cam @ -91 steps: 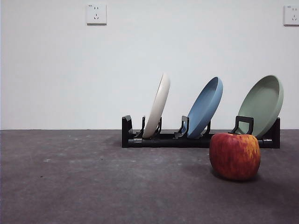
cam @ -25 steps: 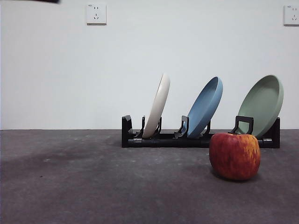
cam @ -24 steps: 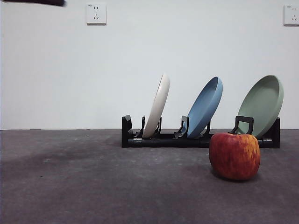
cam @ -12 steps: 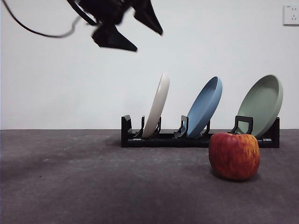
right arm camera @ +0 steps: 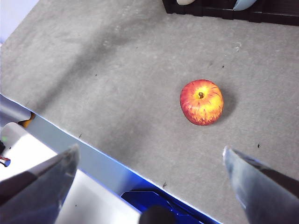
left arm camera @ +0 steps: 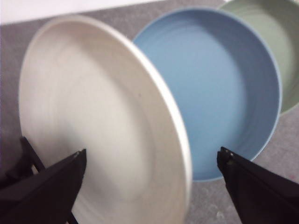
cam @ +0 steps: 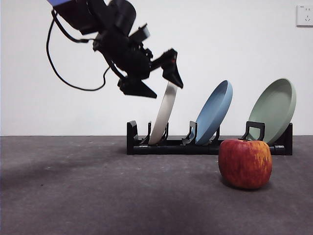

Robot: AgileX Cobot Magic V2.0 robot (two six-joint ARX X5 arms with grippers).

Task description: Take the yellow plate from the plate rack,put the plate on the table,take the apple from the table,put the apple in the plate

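Plate rack (cam: 205, 144) holding yellow plate (cam: 164, 115), blue plate (cam: 213, 111), green plate (cam: 274, 108). Left gripper (cam: 159, 78) fingers spread, straddling yellow plate rim. Right gripper (right arm camera: 149, 179) released, hovering. Apple (cam: 245, 163) sitting on worktop (cam: 73, 196), hiding part of rack.

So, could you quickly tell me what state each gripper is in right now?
Left gripper: open, jaws astride the yellow plate's top rim, holding nothing.
Right gripper: open, empty, high above the apple.
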